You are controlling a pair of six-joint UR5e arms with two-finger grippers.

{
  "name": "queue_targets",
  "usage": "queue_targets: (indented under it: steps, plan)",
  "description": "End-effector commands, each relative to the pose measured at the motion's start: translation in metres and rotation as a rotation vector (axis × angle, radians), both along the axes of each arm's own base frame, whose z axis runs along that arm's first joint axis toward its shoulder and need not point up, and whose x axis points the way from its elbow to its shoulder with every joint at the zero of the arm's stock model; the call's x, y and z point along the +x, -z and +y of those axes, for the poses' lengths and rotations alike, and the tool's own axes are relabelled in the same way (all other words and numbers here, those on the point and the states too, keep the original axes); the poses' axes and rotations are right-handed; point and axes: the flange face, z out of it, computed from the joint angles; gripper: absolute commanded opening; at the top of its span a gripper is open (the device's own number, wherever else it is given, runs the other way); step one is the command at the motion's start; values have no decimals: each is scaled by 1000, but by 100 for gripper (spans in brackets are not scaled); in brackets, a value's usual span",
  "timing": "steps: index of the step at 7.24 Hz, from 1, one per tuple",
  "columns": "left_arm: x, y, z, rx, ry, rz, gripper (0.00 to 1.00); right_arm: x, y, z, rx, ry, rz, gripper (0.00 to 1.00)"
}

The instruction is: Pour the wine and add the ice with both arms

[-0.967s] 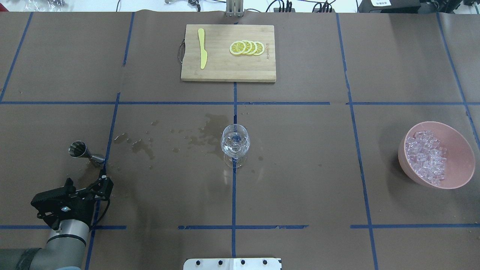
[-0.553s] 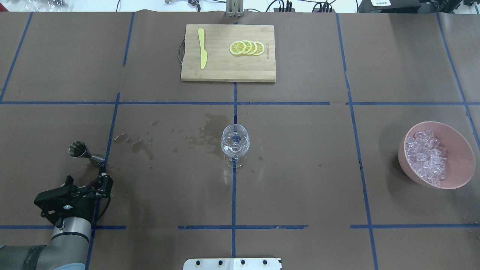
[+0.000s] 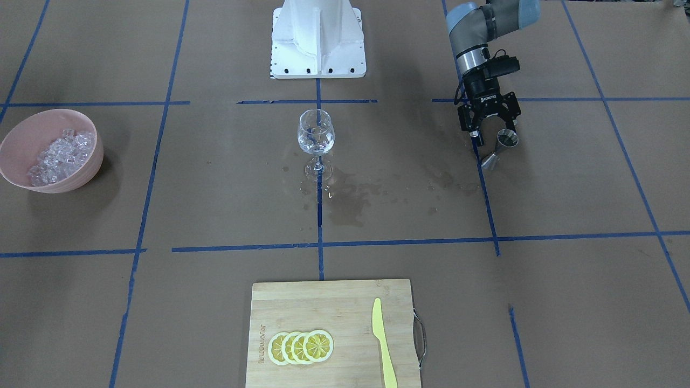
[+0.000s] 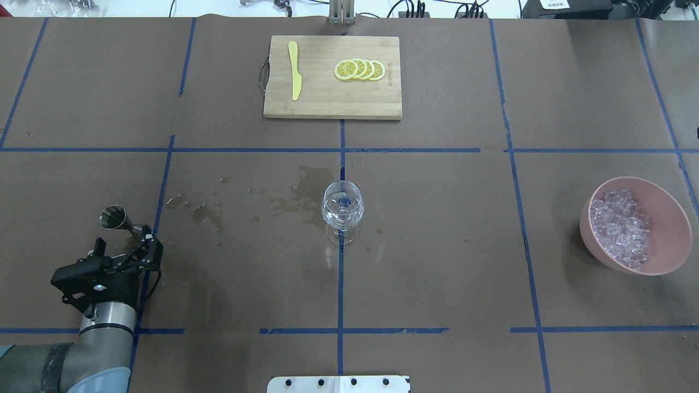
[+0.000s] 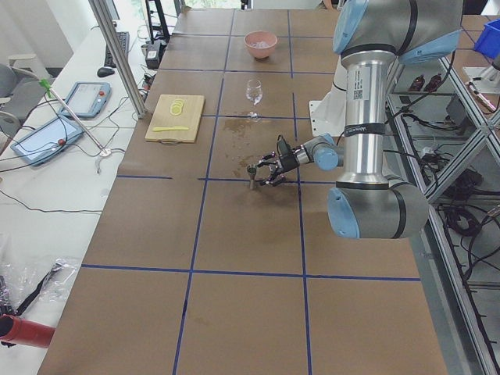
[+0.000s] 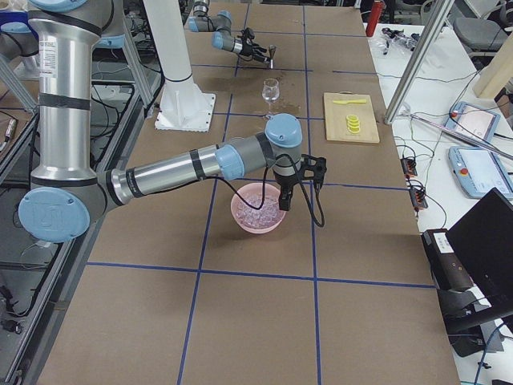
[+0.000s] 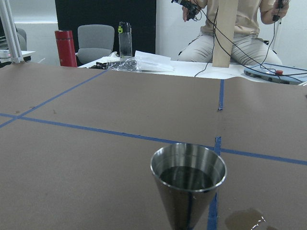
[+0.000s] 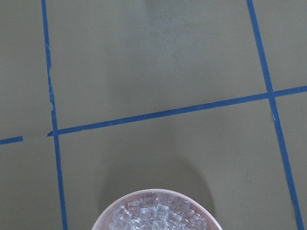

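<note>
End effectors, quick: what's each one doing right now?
Left end effector: open, holding nothing, at the metal cup.
Right end effector: open, holding nothing, above the pink bowl.

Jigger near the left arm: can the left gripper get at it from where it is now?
Probably yes. The left gripper is open and sits just short of the jigger, which stands upright and centred in the left wrist view. Nothing lies between them, so a short advance should bring the jaws around it.

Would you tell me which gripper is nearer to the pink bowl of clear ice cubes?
The right. The right gripper hangs just above the pink bowl; the left gripper is far across the table, beside the small steel jigger.
</note>
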Motion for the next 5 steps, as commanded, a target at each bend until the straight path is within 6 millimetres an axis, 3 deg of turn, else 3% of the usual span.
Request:
queue_targets:
  steps: [1, 5]
  plan:
    - [20, -2, -6, 33, 18, -12, 91, -12, 10, 3, -16, -3, -10, 100]
    - [11, -5, -23, 57, 59, -25, 83, -38, 33, 11, -46, -12, -22, 100]
